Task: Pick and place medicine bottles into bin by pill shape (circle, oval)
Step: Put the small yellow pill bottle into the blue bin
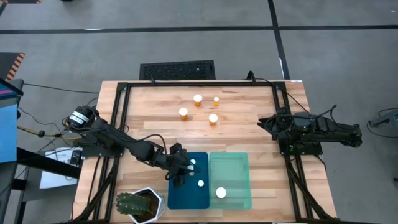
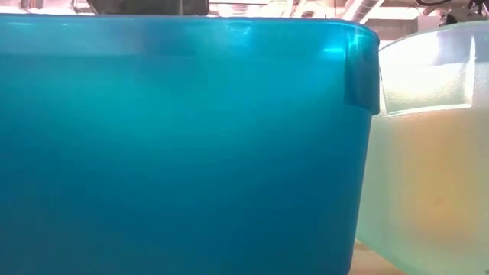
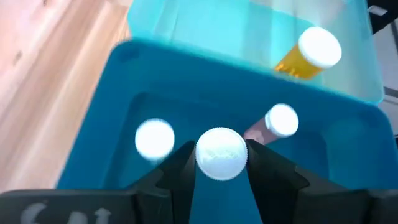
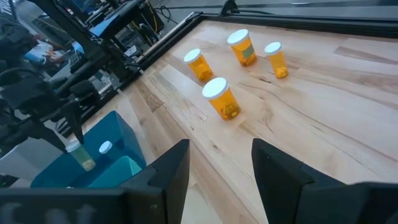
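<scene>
Now my left gripper (image 3: 221,163) hangs over the dark blue tray (image 1: 188,194), clamped on the white cap of a medicine bottle (image 3: 221,153) that I hold upright above the tray floor. Two more bottles (image 1: 201,183) already stand in this tray. Next to it, the mint green tray (image 1: 231,186) holds one bottle (image 1: 221,193). Further back, four orange bottles (image 4: 222,98) wait upright on the wooden table (image 1: 249,124), near each other. My right gripper (image 4: 221,165) rests at the table's right edge, fingers apart, empty. I judge these vials light, stiff and smooth; the ribbed cap is the best place to take them.
</scene>
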Controlling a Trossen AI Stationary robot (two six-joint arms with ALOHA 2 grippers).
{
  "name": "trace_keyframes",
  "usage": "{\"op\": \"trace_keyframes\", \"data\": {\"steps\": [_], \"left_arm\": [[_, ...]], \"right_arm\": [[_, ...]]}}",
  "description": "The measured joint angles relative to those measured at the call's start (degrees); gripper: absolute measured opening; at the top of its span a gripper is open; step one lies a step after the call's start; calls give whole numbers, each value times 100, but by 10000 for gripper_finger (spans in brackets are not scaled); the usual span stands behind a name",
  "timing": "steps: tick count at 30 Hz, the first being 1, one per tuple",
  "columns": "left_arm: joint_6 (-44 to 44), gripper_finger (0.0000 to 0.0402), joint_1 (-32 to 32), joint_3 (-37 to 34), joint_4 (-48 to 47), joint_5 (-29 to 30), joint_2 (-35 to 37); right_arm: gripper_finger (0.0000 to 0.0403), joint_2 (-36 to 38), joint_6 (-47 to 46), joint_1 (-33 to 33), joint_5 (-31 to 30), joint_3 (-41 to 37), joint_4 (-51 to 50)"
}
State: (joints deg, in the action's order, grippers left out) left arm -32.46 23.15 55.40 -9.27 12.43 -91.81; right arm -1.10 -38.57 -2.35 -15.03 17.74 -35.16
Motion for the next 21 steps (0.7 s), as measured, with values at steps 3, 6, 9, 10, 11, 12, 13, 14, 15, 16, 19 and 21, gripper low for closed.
{"op": "trace_keyframes", "data": {"steps": [3, 6, 9, 10, 11, 12, 13, 14, 15, 16, 19, 21], "left_arm": [[281, 128, -72, 100, -64, -10, -6], [573, 128, -111, 367, -51, -81, -9], [762, 128, -108, 699, -442, -54, -70], [795, 128, -106, 847, -690, -58, -121], [801, 128, -98, 986, -942, -74, -162], [787, 128, -74, 1153, -1177, -115, -232], [756, 128, -50, 1360, -1349, -140, -313], [738, 128, 4, 1561, -1566, -121, -385], [733, 128, 64, 1789, -1834, -74, -474], [742, 128, 155, 2015, -2025, 37, -582], [841, 128, 377, 2542, -2543, 523, -956], [784, 128, 468, 2671, -2571, 581, -1149]], "right_arm": [[181, -1, 0, 0, 0, 0, 1], [180, -1, 0, 0, -1, 0, 0], [183, 0, 0, 0, -2, 0, 2], [183, 0, 0, 0, 0, 0, 0], [184, -2, 0, 0, -1, 0, 0], [185, 0, -1, 0, 0, 0, 0], [185, -1, -1, 0, 1, 0, -1], [185, -2, 0, 0, 2, 0, -2], [185, 0, 0, 0, 2, 0, -2], [184, -1, -2, 1, 2, 0, -5], [181, 0, 0, 0, 4, 0, 0], [181, 0, 0, 0, 4, 0, -13]]}}
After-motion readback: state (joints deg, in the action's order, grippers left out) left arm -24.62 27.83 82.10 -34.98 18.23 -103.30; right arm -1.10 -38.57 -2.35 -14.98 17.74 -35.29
